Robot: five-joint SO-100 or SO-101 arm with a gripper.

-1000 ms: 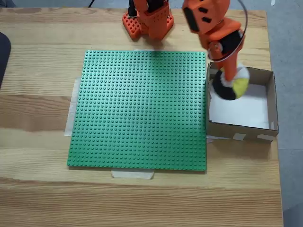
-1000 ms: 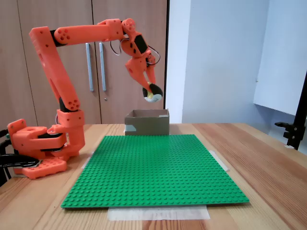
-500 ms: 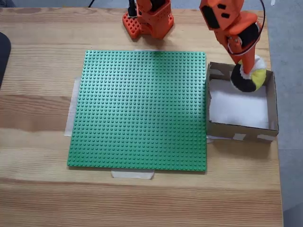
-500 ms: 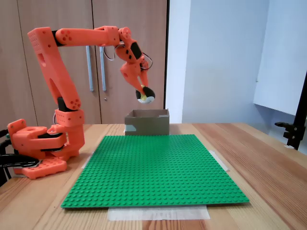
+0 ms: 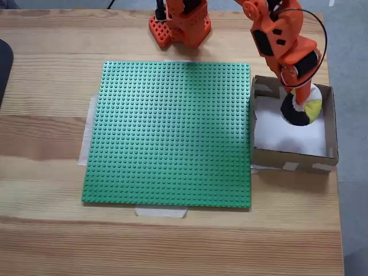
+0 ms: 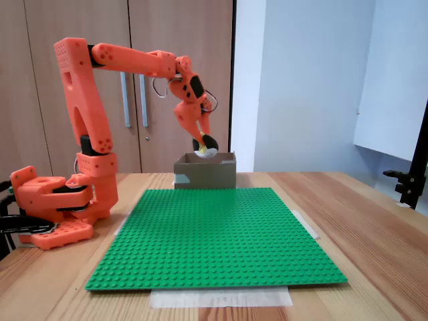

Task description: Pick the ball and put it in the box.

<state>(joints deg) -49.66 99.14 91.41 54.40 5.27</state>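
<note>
Hanging just above the rim of the box (image 6: 205,170), the ball (image 5: 302,108) sits clamped in the claw (image 5: 299,103) over the white floor toward the far-right corner, so we judge release needs only a short drop.

Even, diffuse indoor light in both fixed views; no glare. The green baseplate (image 5: 169,132) shows soft darker patches toward 12 and 4 o'clock. The box (image 5: 329,150) casts a faint shadow toward 6 o'clock. Focus slightly soft throughout.

gripper (image 5: 299,102) clasping ball (image 5: 301,109) — over box (image 5: 290,155)
</note>
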